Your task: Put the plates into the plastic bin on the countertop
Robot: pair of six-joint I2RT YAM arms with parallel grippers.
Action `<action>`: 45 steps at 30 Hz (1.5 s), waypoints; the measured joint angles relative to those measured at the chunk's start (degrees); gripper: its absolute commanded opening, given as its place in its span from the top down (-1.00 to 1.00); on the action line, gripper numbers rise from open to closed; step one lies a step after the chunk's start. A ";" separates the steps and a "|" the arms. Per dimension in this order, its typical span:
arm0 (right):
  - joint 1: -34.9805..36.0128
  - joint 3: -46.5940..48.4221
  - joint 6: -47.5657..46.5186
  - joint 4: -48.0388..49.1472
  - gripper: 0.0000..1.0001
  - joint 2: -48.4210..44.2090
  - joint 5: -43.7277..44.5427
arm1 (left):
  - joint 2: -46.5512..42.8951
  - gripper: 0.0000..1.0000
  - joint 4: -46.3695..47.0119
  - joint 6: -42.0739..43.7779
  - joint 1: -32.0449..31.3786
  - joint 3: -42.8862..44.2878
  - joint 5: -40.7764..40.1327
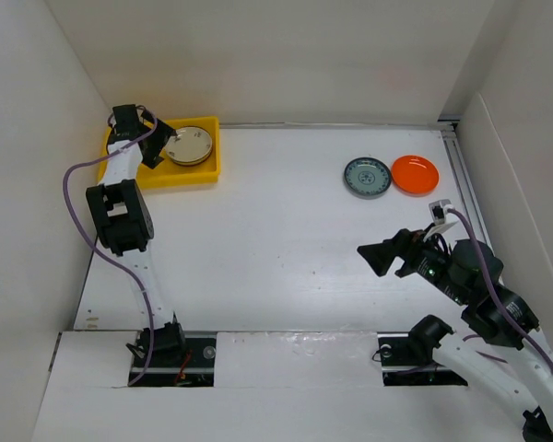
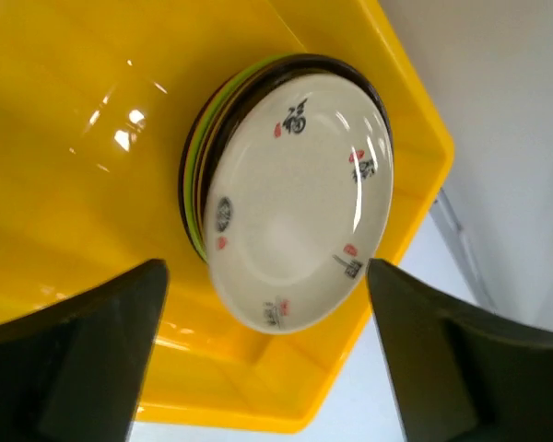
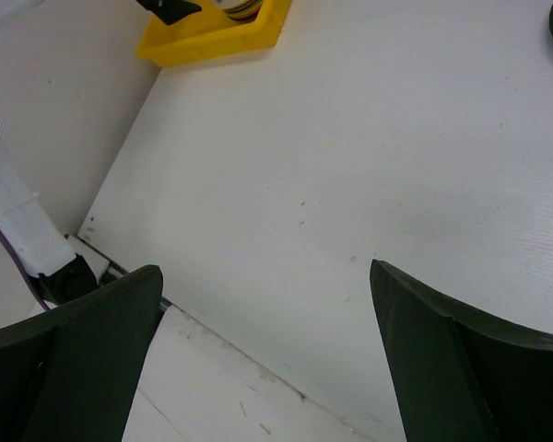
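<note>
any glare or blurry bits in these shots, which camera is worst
Left wrist view, worst: glare spots on the plastic bin floor, a bright streak on the cream plate, left fingers soft. Right wrist view: no glare, countertop evenly lit, right fingers sharp. Top external view: even light, sharp.

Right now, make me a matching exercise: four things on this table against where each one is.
Things: 1 cream plate; 2 teal-patterned plate; 3 orange plate; 4 right pincer.
Places: A beside the right wall; B topping the stack in the yellow bin; C open, above bare countertop; D just left of the orange plate.
Pairs: 1-B, 2-D, 3-A, 4-C.
</note>
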 measured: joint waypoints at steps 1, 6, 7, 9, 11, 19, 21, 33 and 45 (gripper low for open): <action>0.00 0.00 -0.04 -0.02 -1.00 0.00 -0.04 | -0.11 -0.99 -0.04 0.26 0.00 0.00 -0.13; 0.00 0.00 -0.44 -0.02 -1.00 0.00 -0.20 | -2.23 -0.99 -0.74 0.74 -1.09 -0.17 -3.39; 0.00 0.00 -0.44 -0.02 -1.00 -0.02 -0.17 | -3.76 -0.99 -0.31 1.05 -1.75 -0.98 -4.09; 0.00 0.00 -0.44 -0.02 -1.00 -0.26 -0.09 | -7.89 -0.99 0.50 1.57 -4.11 -3.43 -4.66; 0.00 0.00 -0.46 -0.02 -1.00 -0.50 0.70 | -12.44 -0.99 2.40 2.47 -8.61 -5.64 -4.90; 0.00 2.08 1.22 -0.92 -1.00 -0.44 3.02 | -15.37 -0.99 18.10 3.15 -37.05 -14.05 1.31; 0.00 3.06 1.57 -0.90 -1.00 -0.50 3.02 | -10.23 -0.99 20.98 2.43 -41.64 -14.05 3.32; 0.00 4.15 3.34 -3.19 -1.00 -4.37 1.70 | 6.99 -0.91 27.98 -4.98 -48.13 -8.70 7.65; 0.00 4.66 4.20 -5.68 -1.00 -7.45 1.27 | 20.35 -0.27 27.71 -11.96 -50.71 8.44 4.44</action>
